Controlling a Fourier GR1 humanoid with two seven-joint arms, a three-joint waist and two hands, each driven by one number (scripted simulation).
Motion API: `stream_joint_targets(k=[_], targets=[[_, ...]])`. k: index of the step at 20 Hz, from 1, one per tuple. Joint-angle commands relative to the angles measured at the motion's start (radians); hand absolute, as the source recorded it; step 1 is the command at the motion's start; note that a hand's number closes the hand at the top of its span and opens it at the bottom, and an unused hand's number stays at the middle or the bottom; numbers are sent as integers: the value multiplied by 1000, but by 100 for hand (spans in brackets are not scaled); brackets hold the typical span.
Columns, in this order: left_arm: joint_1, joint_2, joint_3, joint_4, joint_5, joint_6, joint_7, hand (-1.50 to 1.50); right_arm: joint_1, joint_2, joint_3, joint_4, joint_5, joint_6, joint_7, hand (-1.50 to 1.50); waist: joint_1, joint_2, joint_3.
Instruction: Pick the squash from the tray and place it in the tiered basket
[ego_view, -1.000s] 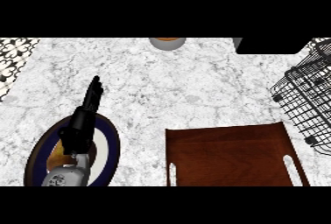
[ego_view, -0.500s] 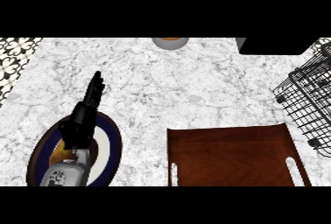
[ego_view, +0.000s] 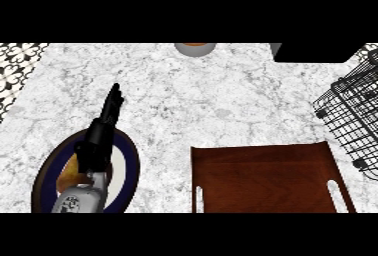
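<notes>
Looking for the squash, we find only a small orange-yellow patch (ego_view: 72, 172) at the 9 o'clock side of a plate (ego_view: 127, 165), mostly covered by our left forearm; we take it for the squash but cannot tell for sure. That plate, white with a dark blue rim, lies on the worktop (ego_view: 221, 95) at about 8 o'clock of the view.

Our left hand (ego_view: 100, 137) lies over the plate, its black fingers (ego_view: 113, 102) straight and pressed together, pointing toward 12 o'clock and reaching past the plate's far rim over bare marble. They hold nothing that we can see. The grey forearm (ego_view: 77, 200) enters from the lower edge. Our right hand does not show.

Just beside the plate, toward 3 o'clock, sits the brown wooden tray (ego_view: 266, 180), with slot handles near its sides; its visible surface carries nothing, though the lower part is cut off. Beyond the tray, at about 2 to 3 o'clock of the view, stands the black wire tiered basket (ego_view: 354, 115), partly out of view, apart from the tray.

At 12 o'clock, a round grey vessel with an orange inside (ego_view: 195, 47) meets the upper edge. At 1 o'clock lies a dark rectangular block (ego_view: 314, 52). A black-and-white patterned surface (ego_view: 15, 70) borders the worktop at 10 o'clock.
</notes>
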Motion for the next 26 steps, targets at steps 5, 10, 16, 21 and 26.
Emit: stream_joint_targets(k=[5, 10, 16, 21, 26], targets=[[17, 4, 27, 42, 34, -22, -50, 0, -134, 97, -40, 269, -53, -37, 60, -150, 5, 1, -1], [20, 21, 37, 9, 20, -14, -25, 0, -148, 80, -52, 380, -104, -4, -43, -150, -8, -3, -1], [-9, 6, 19, 35, 9, -4, -28, 0, -246, 126, -183, 462, -208, -86, 23, -150, -10, -3, -1], [20, 23, 28, -25, 33, -28, 12, 0, -236, -38, -322, 629, -235, -106, 35, -150, -8, -2, 1], [15, -11, -7, 16, -10, 38, -23, 0, -155, -187, -489, 835, -333, -8, -35, -150, -32, 0, 3]])
